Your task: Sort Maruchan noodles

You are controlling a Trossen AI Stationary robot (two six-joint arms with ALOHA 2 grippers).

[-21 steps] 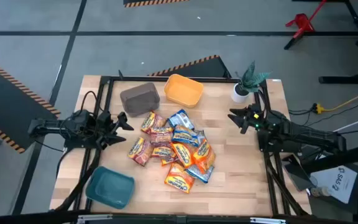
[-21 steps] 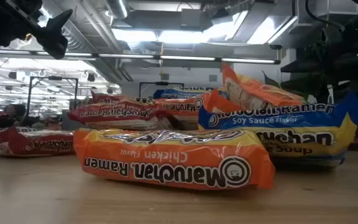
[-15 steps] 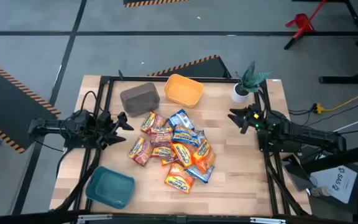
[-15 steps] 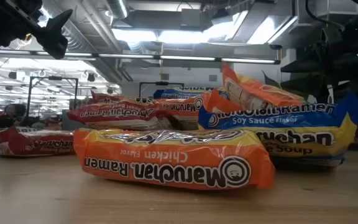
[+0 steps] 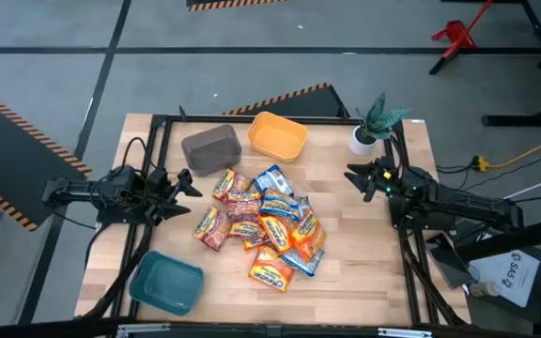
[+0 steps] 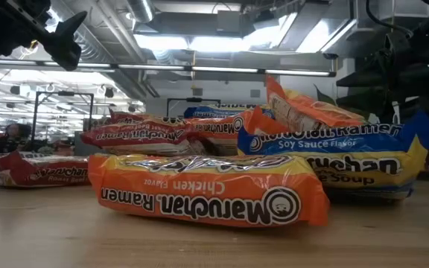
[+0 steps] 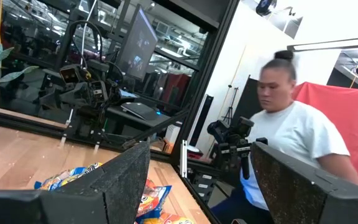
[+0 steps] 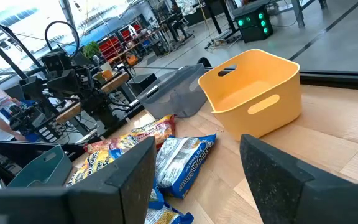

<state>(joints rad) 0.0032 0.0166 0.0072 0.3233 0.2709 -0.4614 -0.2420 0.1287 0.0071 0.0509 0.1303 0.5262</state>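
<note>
Left claw (image 5: 188, 183): fingers spread, empty, raised at the left worktop edge, just beside the pile. Right claw (image 5: 353, 175): fingers spread, empty, at the right edge, well apart from the pile. Maruchan noodles (image 5: 261, 225): crinkly flat plastic packets heaped mid-worktop, overlapping; lower packets are partly hidden, so the count is uncertain. Bare wooden worktop (image 5: 364, 263) lies open right of the pile. Grey bin (image 5: 211, 147) and yellow bin (image 5: 277, 136) stand far; teal bin (image 5: 166, 282) near left.
</note>
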